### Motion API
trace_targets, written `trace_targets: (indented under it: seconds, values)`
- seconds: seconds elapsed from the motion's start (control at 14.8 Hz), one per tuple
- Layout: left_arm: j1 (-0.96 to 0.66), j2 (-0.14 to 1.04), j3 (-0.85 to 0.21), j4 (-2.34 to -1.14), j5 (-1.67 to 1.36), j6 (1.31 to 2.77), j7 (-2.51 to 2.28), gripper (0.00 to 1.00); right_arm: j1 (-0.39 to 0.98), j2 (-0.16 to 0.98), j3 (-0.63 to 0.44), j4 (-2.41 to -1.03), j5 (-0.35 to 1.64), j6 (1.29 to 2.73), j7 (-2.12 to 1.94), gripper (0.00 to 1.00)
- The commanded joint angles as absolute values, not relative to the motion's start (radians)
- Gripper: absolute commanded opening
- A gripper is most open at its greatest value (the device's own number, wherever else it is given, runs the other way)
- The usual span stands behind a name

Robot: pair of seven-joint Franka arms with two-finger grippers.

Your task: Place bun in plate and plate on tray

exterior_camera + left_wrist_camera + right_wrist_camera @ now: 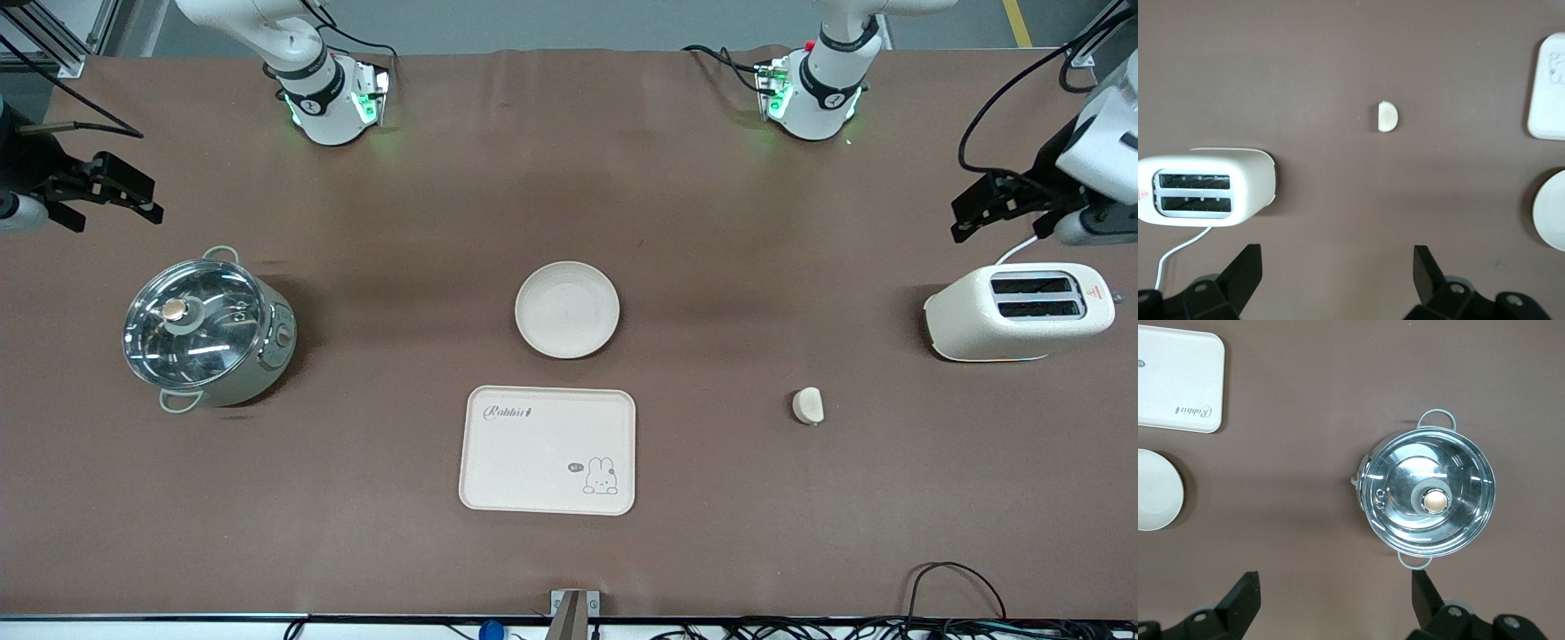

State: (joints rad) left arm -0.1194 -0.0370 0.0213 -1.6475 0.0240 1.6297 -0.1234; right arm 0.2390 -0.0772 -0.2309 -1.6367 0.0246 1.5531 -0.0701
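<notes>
The bun lies on the brown table, nearer the front camera than the toaster; it also shows in the left wrist view. The round plate sits mid-table, empty. The Rabbit tray lies just nearer the camera than the plate, also empty. My left gripper hangs open and empty over bare table close to the toaster, and its own view shows the jaws wide apart. My right gripper hangs open and empty over bare table close to the pot, jaws wide apart in its own view.
A cream toaster stands at the left arm's end of the table, its cord trailing off. A steel pot with a glass lid stands at the right arm's end. Cables lie along the table edge nearest the camera.
</notes>
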Motion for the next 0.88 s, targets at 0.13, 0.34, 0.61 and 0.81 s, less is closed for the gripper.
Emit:
trace_targets:
  seconds: [0.13,0.34,0.61,0.81]
  values:
    - [-0.126,0.174,0.025,-1.626,0.037,1.708,-0.124,1.00,0.274,-0.008,-0.227,-1.615,0.031,1.584,-0.061,1.00]
    - [-0.136,0.305,0.023,-1.631,0.023,1.853,-0.132,1.00,0.308,0.058,-0.227,-1.614,0.075,1.623,-0.063,1.00]
    - [-0.147,0.411,-0.011,-1.725,0.023,2.113,-0.228,1.00,0.348,0.152,-0.226,-1.612,0.140,1.670,-0.063,1.00]
    - [-0.147,0.475,-0.028,-1.778,0.023,2.279,-0.245,1.00,0.400,0.222,-0.226,-1.614,0.182,1.715,-0.064,1.00]
